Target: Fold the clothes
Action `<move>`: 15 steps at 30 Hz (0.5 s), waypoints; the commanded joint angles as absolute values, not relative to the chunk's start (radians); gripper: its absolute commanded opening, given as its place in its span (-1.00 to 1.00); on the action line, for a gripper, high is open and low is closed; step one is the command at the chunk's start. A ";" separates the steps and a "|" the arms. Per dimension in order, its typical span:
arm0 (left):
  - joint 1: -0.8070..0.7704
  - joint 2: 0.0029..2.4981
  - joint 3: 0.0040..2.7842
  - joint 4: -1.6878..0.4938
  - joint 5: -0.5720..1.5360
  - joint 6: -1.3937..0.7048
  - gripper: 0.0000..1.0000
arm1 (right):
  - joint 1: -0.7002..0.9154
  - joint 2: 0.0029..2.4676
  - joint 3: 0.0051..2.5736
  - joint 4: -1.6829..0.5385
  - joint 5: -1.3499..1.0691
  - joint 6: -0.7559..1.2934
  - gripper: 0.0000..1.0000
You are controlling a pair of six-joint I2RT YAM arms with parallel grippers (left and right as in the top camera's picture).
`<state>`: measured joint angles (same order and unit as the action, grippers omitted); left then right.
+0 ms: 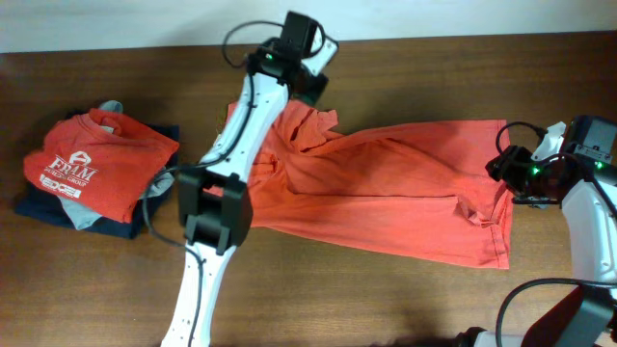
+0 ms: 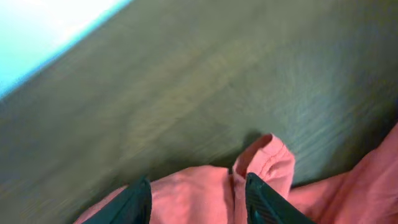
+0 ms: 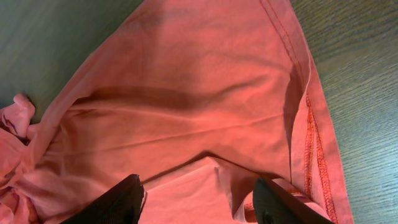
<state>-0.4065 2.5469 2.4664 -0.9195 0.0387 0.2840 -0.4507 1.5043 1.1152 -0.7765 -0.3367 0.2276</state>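
Observation:
The coral-red T-shirt (image 1: 386, 188) lies spread and rumpled across the middle of the table, no lettering showing. My left gripper (image 1: 307, 92) is at its bunched far-left end; in the left wrist view its open fingers (image 2: 198, 198) straddle a fold of the shirt (image 2: 205, 199). My right gripper (image 1: 506, 178) is at the shirt's right edge; in the right wrist view its open fingers (image 3: 199, 199) straddle a raised fold (image 3: 205, 124) near the stitched hem. A stack with the red "FRAM" tee (image 1: 96, 169) on grey and navy garments sits at the left.
The wooden table (image 1: 405, 77) ends at a pale wall along the far side. The stack's navy bottom garment (image 1: 58, 207) lies close to the left arm's black middle joint. Black cables (image 1: 236, 39) loop near the left wrist.

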 commanded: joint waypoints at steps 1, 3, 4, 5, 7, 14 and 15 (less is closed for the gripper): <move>-0.413 2.630 2.467 -0.930 0.102 0.399 -0.03 | -0.445 1.495 1.129 -0.773 -0.327 0.218 0.24; -0.420 2.633 2.467 -0.947 0.102 0.399 -0.03 | -0.445 1.495 1.129 -0.773 -0.327 0.218 0.24; -0.423 2.633 2.467 -0.952 0.102 0.400 -0.03 | -0.445 1.495 1.129 -0.771 -0.327 0.217 0.24; -0.426 2.633 2.467 -0.955 0.101 0.400 -0.02 | -0.445 1.495 1.129 -0.770 -0.327 0.218 0.24; -0.426 2.633 2.467 -0.963 0.101 0.399 -0.02 | -0.445 1.495 1.129 -0.770 -0.327 0.218 0.24; -0.428 2.629 2.489 -1.015 0.040 0.397 -1.00 | -0.445 1.495 1.129 -0.770 -0.327 0.218 0.24; -0.429 2.624 2.504 -1.029 0.016 0.387 -1.00 | -0.445 1.495 1.129 -0.770 -0.327 0.218 0.24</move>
<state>-0.4236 2.6492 2.4660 -1.0035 0.0681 0.3847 -0.4507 1.5043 1.1152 -0.7731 -0.3370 0.2272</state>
